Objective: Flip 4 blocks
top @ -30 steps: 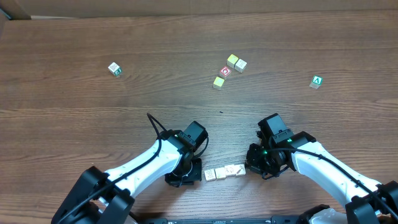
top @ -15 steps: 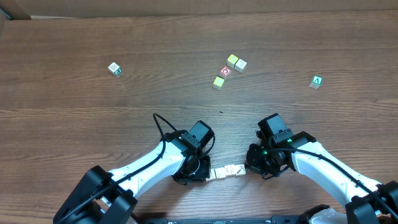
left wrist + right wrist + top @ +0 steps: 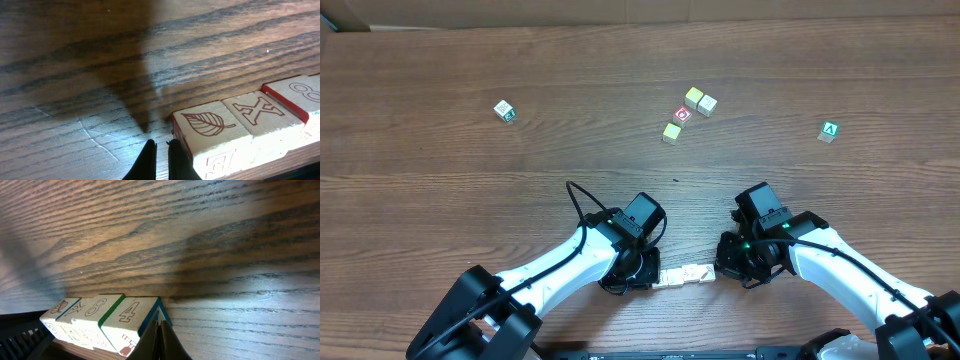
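Four cream-faced blocks lie side by side in a row (image 3: 685, 275) near the table's front edge. In the left wrist view the leaf block (image 3: 207, 126), the X block (image 3: 257, 109) and the 8 block (image 3: 300, 94) show. The right wrist view shows the 4 block (image 3: 129, 316), the 8 block (image 3: 97, 308), the X block (image 3: 75, 310) and the leaf block (image 3: 59, 307). My left gripper (image 3: 640, 273) (image 3: 161, 146) is shut, tips on the table against the leaf block's end. At the other end, my right gripper (image 3: 160, 319) (image 3: 725, 268) is shut against the 4 block's blue edge.
Farther back lie a red-faced cube (image 3: 683, 114), pale cubes (image 3: 694, 97) (image 3: 707, 104) (image 3: 672, 131), a green cube (image 3: 830, 131) at right and another cube (image 3: 504, 110) at left. The table's front edge runs just in front of the row.
My left gripper has slid right up to the row's left end, and the leftmost block has closed up against the others. The right arm has held still.
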`<state>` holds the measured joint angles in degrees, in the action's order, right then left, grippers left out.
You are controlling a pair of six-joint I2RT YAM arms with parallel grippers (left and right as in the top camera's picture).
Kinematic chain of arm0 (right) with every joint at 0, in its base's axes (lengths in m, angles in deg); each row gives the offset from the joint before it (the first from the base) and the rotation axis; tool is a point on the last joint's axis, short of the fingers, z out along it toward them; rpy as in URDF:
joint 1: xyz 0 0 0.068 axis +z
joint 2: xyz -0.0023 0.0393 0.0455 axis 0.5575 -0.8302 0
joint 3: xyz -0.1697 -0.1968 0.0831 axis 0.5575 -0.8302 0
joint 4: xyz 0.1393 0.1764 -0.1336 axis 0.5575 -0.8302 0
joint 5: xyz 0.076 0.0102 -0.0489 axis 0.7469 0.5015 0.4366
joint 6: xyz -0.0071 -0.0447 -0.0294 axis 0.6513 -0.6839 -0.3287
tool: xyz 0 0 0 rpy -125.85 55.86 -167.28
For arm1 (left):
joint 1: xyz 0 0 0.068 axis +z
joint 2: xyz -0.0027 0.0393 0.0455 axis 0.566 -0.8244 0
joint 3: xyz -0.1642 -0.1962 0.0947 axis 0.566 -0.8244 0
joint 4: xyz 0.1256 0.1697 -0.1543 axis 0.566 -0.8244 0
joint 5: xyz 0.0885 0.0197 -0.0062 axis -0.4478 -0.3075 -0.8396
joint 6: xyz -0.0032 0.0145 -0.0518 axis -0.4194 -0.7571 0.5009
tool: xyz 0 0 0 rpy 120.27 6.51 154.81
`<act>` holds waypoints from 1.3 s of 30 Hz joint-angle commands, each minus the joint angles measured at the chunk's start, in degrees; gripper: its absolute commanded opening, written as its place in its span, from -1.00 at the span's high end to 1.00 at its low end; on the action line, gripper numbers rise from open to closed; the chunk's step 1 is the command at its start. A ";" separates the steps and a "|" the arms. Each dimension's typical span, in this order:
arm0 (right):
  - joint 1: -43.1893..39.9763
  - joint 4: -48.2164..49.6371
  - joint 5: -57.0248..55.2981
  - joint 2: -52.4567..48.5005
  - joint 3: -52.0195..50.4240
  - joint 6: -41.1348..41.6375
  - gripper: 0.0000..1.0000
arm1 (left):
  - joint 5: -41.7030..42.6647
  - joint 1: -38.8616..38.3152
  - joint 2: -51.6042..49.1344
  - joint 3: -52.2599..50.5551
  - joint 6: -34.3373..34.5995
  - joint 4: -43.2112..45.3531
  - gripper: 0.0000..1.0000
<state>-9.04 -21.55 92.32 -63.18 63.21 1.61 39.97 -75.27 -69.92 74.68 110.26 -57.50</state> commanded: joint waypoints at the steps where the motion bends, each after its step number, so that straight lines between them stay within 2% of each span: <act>1: 0.22 0.22 0.98 0.35 -0.55 -0.83 0.92 | 0.66 -0.17 -0.57 -0.15 0.59 0.42 0.92; 12: 0.15 0.76 -5.97 0.35 0.35 4.17 0.92 | 0.63 -0.15 -0.57 -0.15 0.59 -2.01 0.92; 15: 0.15 0.90 -7.26 0.35 1.60 4.17 0.92 | 0.61 -0.15 -0.57 -0.15 0.59 -2.93 0.75; 19: 0.15 1.03 -8.13 0.35 3.58 4.13 0.92 | 0.61 -0.15 -0.57 -0.15 0.59 -3.21 0.74; 22: 0.17 2.23 -8.28 0.35 5.05 2.54 0.92 | 0.59 -0.09 -0.57 -0.15 0.59 -3.23 0.74; 25: 0.17 3.56 -8.22 0.35 6.01 1.29 0.92 | 0.20 -0.04 -0.57 -0.15 0.59 -3.26 0.92; 33: 0.17 7.02 -3.82 0.35 6.08 -6.95 0.92 | -2.60 0.09 -0.57 -0.15 0.63 -3.15 0.92; 39: 0.17 6.71 -3.02 0.35 6.08 -7.34 0.92 | -2.58 1.46 -0.57 -0.15 1.97 -2.58 0.91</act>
<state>-9.04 -14.77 88.06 -63.18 67.80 -3.83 38.39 -74.70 -69.92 74.68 110.85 -60.46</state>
